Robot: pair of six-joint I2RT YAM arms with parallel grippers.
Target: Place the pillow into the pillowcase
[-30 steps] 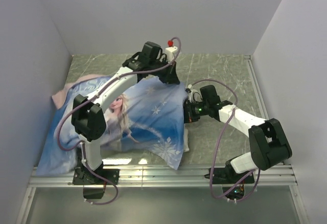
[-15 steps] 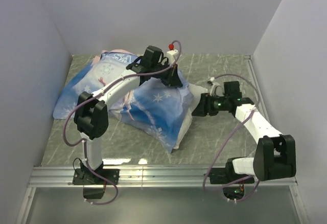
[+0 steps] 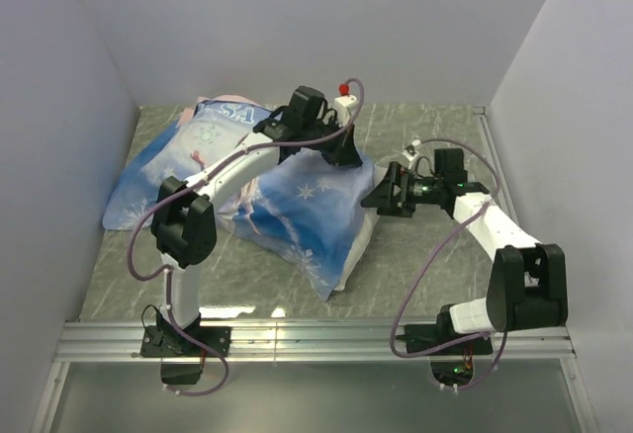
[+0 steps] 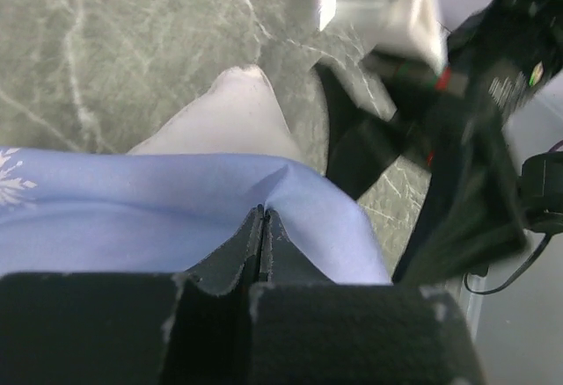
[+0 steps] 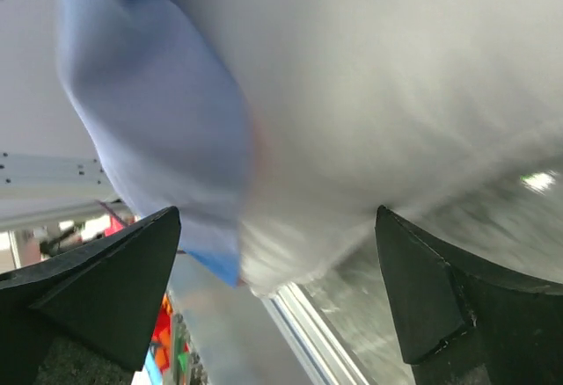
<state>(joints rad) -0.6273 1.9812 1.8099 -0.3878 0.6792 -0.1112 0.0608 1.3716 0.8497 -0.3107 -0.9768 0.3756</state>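
We see the pillowcase [image 3: 297, 206] lying slantwise on the surface [image 3: 435, 275], from the upper left of the top view down toward the centre. The left fingers [image 4: 237, 257] are clenched on its blue hem. Just beyond that hem, in the upper middle of the left wrist view, a white corner of the pillow [image 4: 230, 112] pokes out. From above, the pillow looks to be largely inside the case: white shows only as a strip along the right-hand edge of the blue cloth and at its lowest corner. The right fingers [image 5: 106, 288] are spread wide and hold nothing. In their own view the bare pillow fills the space ahead of them, with the blue hem at the left of the frame. So the exposed end lies straight in front of the right fingers, just to their left in the top view, and the right arm is the nearer one to it. We judge that the coming move is the right fingers closing on the cloth at the case's mouth, with the left letting go. We cannot tell whether the right fingers already touch the pillow.
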